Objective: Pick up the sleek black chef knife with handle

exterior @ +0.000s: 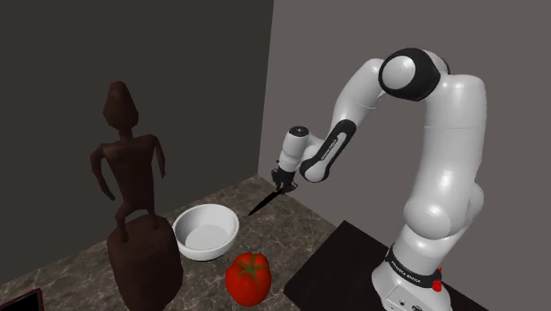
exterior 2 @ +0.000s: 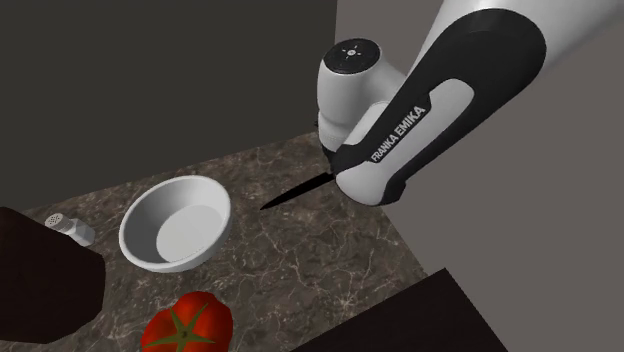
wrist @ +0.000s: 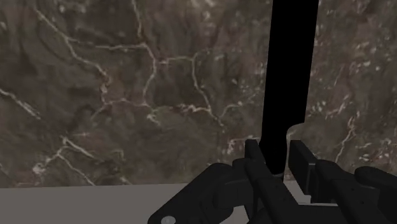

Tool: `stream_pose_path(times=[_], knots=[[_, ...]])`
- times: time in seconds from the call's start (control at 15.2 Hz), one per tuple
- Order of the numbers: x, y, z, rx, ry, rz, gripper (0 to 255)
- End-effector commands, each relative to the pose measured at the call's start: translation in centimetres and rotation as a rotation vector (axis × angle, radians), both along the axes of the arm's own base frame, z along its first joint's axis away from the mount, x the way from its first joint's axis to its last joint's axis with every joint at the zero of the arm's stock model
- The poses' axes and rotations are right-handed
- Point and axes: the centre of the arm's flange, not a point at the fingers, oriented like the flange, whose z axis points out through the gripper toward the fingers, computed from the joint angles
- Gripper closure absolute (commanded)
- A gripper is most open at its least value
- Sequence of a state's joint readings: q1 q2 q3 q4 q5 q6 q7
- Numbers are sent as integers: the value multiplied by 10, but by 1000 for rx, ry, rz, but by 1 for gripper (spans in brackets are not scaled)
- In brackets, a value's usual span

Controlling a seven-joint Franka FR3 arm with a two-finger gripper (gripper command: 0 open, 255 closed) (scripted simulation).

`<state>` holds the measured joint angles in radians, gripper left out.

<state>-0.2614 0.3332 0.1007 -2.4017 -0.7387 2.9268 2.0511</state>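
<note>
My jaws are clenched on one end of the knife, which slants down over the marble surface, near the bowl. Gripped so far from its middle, I reckon it could pivot or slip if I swing quickly.

Counter: dark brown marble, pale veining. Bowl, centre frame: white. Tomato, lower centre: red, green calyx. Figurine, left: dark brown. Knife: solid black. Arm: white, dark joints
</note>
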Motion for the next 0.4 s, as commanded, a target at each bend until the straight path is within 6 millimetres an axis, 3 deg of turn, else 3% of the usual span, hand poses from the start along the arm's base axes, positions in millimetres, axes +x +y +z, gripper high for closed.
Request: stream_pose_path(times=[0.0, 0.33], knots=[[0, 0, 11, 0, 0, 0, 255], [0, 0, 27, 0, 1, 0, 255]])
